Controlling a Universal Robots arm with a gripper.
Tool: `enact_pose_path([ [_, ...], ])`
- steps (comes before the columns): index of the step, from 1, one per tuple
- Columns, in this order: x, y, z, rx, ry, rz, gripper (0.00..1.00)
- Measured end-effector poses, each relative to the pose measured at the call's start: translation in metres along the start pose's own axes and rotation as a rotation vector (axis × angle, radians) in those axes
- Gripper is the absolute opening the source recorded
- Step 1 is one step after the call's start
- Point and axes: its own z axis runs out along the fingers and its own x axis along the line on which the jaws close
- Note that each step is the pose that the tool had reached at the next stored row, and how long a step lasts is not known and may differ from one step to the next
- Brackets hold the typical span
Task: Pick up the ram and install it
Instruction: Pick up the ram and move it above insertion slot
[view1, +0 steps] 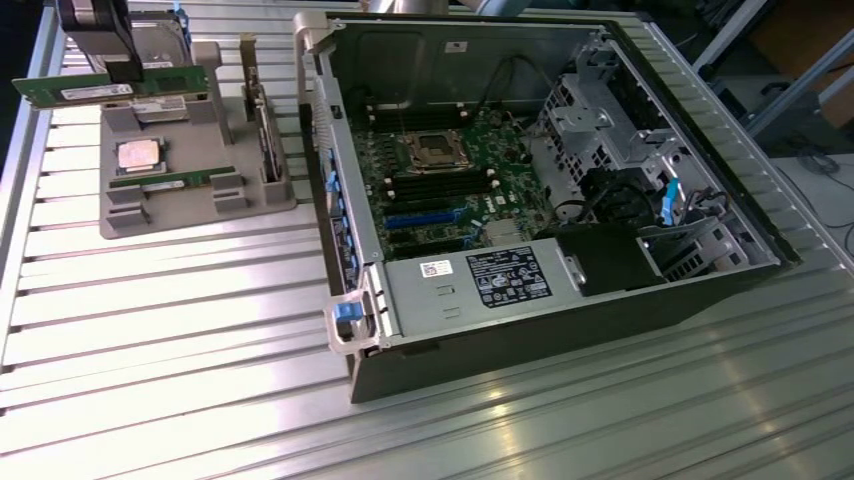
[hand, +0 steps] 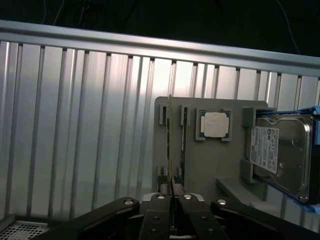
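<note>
Exterior view: fingers (view1: 124, 68) (tight) on the ram (view1: 80, 92), above holder (view1: 200, 195)

Matte black fingers (hand: 159, 221), glossy black linkage arms (hand: 97, 214) (round silver screws (hand: 129, 202) at joints)

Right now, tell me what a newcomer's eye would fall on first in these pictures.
The open computer case dominates the exterior view's right, its green motherboard laid bare inside. At the exterior view's upper left, the end effector grips the ram above the grey parts holder, where a silver processor lies.
</note>
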Motion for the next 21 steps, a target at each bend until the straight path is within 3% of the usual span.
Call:
enact_pose_path([
  [8,0.000,0.0002,-0.0042,0.0007,-0.0012,0.038,0.12],
  [17,0.000,0.0008,-0.0183,0.0009,-0.0014,0.042,0.12],
  [21,0.000,0.0008,-0.0193,0.0009,-0.0014,0.042,0.12],
])
